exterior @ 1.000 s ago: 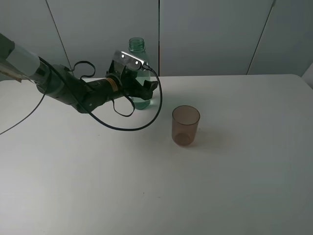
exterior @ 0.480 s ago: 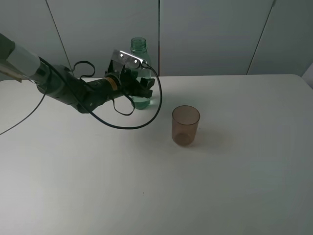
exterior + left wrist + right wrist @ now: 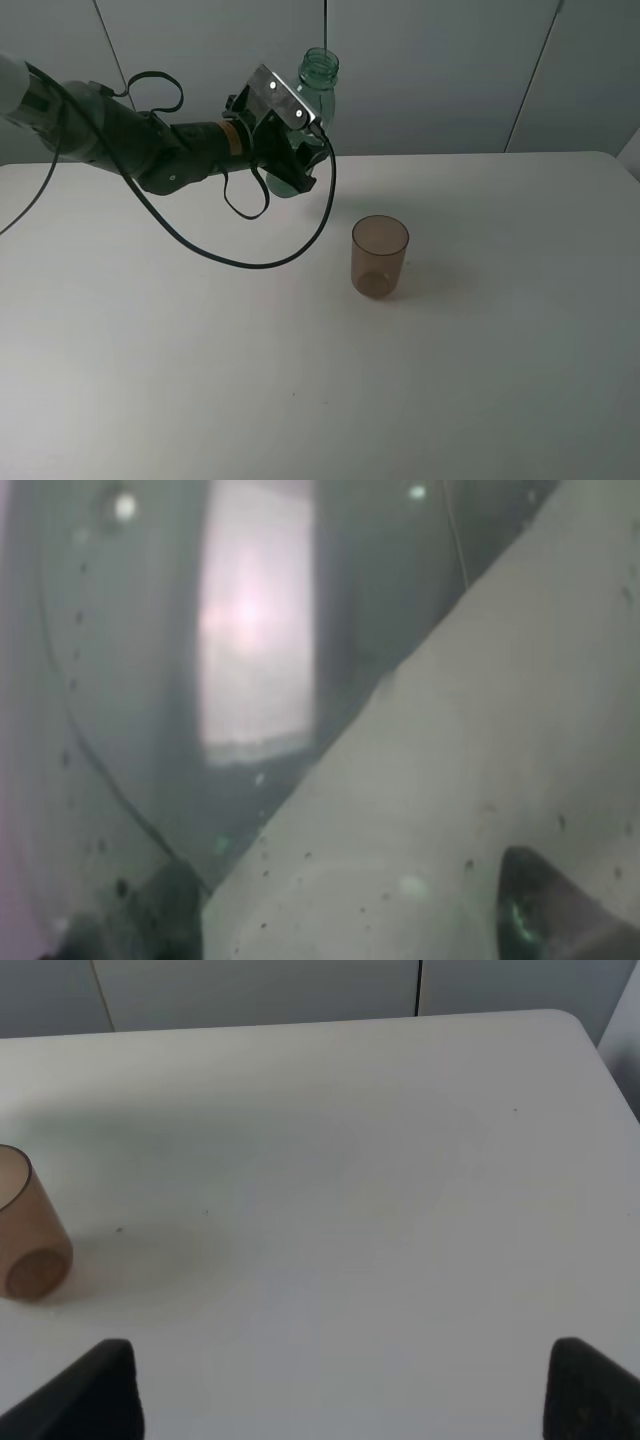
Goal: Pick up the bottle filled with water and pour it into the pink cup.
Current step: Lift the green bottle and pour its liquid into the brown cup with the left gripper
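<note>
Left tool (image 3: pixel 296 165) clamped the bottle (image 3: pixel 320 75) mid-body, tilted above the worktop (image 3: pixel 300 380) | I judged it water-heavy, slick, squeezable: hold low, firmly | right tool (image 3: pixel 345 1390) gaped empty

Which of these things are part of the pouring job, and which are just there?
Part of the job:
- the bottle, held off the table and tilted
- the left end effector, shut on it
- the pink cup, upright on the table

Just there:
- the right end effector, open and holding nothing
- the black cable, hanging in a loop
- the grey wall panels
</note>
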You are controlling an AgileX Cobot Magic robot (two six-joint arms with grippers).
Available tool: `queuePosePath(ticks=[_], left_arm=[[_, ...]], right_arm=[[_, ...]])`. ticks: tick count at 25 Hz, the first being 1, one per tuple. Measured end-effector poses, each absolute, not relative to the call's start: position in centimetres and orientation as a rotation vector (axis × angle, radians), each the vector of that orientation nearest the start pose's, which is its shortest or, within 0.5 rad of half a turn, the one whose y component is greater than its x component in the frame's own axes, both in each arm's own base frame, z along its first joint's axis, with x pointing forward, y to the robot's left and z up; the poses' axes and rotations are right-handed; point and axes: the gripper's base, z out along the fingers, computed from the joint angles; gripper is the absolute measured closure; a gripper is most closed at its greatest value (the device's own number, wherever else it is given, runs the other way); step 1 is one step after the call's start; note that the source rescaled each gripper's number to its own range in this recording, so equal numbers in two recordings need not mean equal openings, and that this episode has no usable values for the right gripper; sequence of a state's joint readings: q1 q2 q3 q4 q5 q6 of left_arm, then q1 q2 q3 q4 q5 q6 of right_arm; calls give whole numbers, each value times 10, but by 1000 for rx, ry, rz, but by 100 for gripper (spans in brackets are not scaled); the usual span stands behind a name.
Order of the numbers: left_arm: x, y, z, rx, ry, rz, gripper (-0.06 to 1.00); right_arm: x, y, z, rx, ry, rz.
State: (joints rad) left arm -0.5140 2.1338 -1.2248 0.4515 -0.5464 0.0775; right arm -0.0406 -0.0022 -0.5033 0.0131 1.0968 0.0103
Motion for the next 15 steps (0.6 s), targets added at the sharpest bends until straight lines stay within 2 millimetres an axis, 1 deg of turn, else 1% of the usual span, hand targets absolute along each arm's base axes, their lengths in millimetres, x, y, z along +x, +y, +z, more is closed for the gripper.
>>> queuePosePath(ticks=[4,10,15], left_arm=[[374,-255,138,1254,1508,-99,90],[360,-276,138,1402,1364,45,90],[355,-283,138,1499,1259,178,90]], right_arm=[[-7,1,275,52,2074,-3],[-7,1,275,52,2074,-3],[-7,1,275,52,2074,-3]])
